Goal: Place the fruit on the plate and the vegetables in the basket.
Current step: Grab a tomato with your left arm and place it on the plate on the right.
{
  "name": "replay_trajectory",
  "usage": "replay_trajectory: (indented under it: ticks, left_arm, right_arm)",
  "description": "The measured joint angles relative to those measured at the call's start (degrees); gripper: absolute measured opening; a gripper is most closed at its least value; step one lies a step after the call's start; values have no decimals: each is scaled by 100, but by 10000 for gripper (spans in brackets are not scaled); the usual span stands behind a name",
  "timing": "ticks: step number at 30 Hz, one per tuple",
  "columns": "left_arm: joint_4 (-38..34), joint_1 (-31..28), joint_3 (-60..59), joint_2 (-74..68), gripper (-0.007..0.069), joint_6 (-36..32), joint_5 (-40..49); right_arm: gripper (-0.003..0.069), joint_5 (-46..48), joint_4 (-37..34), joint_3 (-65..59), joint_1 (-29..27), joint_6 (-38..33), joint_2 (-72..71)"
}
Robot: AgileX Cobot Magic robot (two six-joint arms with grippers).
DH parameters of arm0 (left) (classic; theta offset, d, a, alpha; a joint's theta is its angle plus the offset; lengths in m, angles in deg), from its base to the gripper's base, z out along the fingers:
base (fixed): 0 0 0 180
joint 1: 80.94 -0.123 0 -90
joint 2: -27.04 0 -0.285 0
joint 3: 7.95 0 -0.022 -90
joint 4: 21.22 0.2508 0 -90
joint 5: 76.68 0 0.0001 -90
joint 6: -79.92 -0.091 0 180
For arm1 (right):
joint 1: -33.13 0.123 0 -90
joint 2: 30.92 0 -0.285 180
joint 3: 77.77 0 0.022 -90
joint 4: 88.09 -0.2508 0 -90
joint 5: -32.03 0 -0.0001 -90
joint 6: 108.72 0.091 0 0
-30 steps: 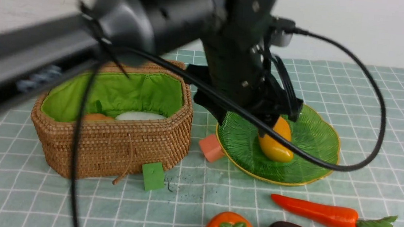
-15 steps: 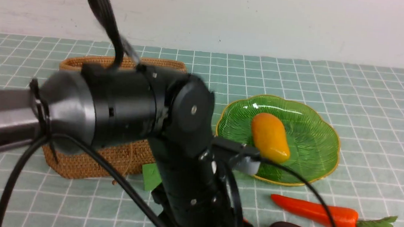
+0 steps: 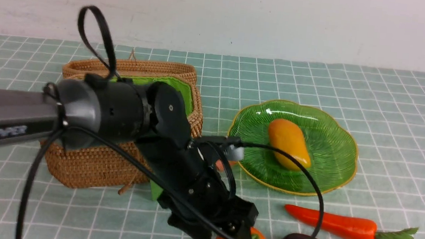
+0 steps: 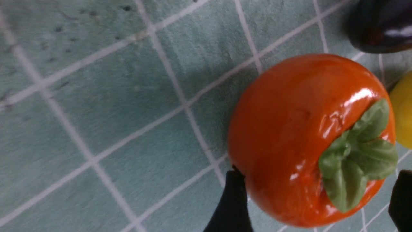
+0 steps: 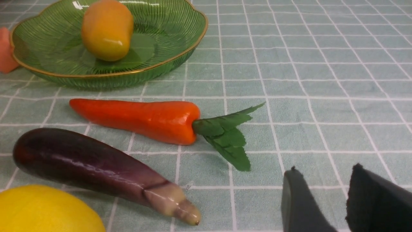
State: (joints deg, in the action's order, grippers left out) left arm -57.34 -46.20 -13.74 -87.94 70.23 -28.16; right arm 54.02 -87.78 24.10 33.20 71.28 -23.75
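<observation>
Left wrist view: left hand (image 4: 315,201) hangs low over the tabletop (image 4: 96,112), fingers (image 4: 230,206) spread wide to either side of the persimmon (image 4: 299,135). One tip is right at its flank, the other apart. It is straddling, not pinching, presumably to centre the round, glossy fruit before any squeeze. Persimmon sits on the cloth with the lemon (image 4: 402,109) just beside it and the eggplant (image 4: 379,25) near. Front view: mango (image 3: 288,149) already lies in the plate (image 3: 335,122). Carrot (image 3: 330,222) and eggplant lie on the tabletop in front of the plate, outside the basket (image 3: 116,169); the left arm hides the basket's inside. Right hand (image 5: 325,172) sits low near the carrot's leaves, partly spread and empty, likely parked clear of the left's work.
</observation>
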Motion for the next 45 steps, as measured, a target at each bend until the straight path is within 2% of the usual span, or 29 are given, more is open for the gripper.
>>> replay_trajectory:
  ticks: [2, 6, 10, 13, 23, 29, 33, 36, 41, 45]
  left_arm:
    - [-286, 0, 0, -257, 589, -255, -6]
    - [-659, -6, 25, -510, 590, -326, 29]
    - [-713, -6, 37, -513, 564, -337, 53]
    - [-735, -6, 37, -452, 496, -348, 92]
    - [-714, -11, 313, 365, 495, -264, 234]
    - [-618, -11, 1178, 317, 495, 552, -571]
    - [-116, -11, 1926, -244, 495, 1294, -1464]
    - [247, -11, 2395, -805, 495, 1776, -1753]
    - [525, -11, 2876, -1524, 501, 2221, -1768]
    - [544, -11, 2949, -1717, 561, 2267, -1669]
  right_arm:
    - [241, 0, 0, 0, 0, 0, 0]
    - [241, 0, 0, 0, 0, 0, 0]
    - [241, 0, 5, 0, 0, 0, 0]
    - [241, 0, 5, 0, 0, 0, 0]
    - [241, 0, 16, 0, 0, 0, 0]
    - [241, 0, 16, 0, 0, 0, 0]
    - [241, 0, 16, 0, 0, 0, 0]
    - [241, 0, 16, 0, 0, 0, 0]
    - [241, 0, 16, 0, 0, 0, 0]
    - [241, 0, 16, 0, 0, 0, 0]
